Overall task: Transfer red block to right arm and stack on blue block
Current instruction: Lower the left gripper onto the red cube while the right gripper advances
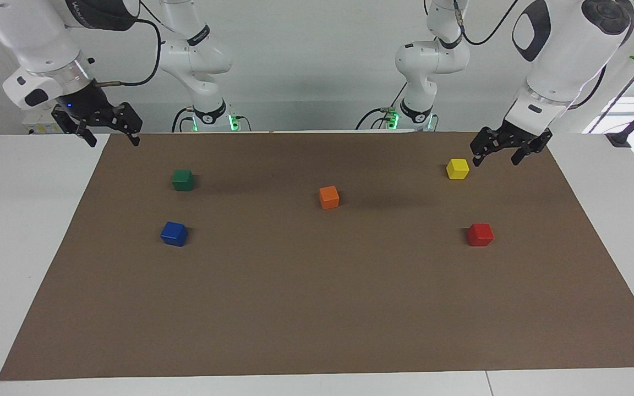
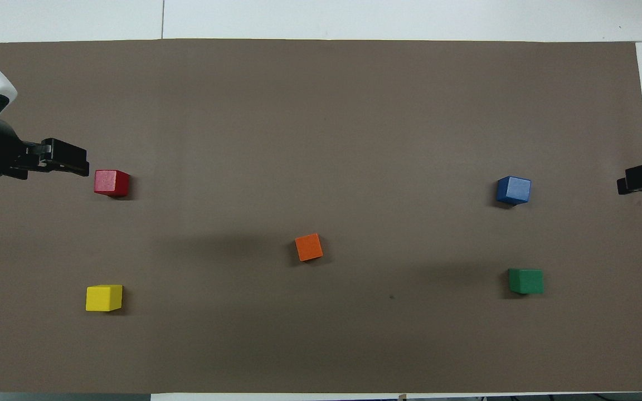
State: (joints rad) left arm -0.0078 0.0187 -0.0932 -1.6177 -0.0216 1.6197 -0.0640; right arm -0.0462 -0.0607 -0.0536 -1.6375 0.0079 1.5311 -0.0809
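The red block (image 1: 480,234) (image 2: 111,182) sits on the brown mat (image 1: 317,308) toward the left arm's end. The blue block (image 1: 174,234) (image 2: 513,189) sits toward the right arm's end. My left gripper (image 1: 496,161) (image 2: 70,159) hangs open and empty in the air over the mat's left-arm end, apart from the red block. My right gripper (image 1: 114,142) (image 2: 641,175), with its blue dot, hangs open and empty over the mat's edge at the right arm's end, clear of the blue block.
A yellow block (image 1: 457,169) (image 2: 103,297) lies nearer to the robots than the red one. A green block (image 1: 182,180) (image 2: 525,280) lies nearer to the robots than the blue one. An orange block (image 1: 328,197) (image 2: 309,247) sits mid-mat.
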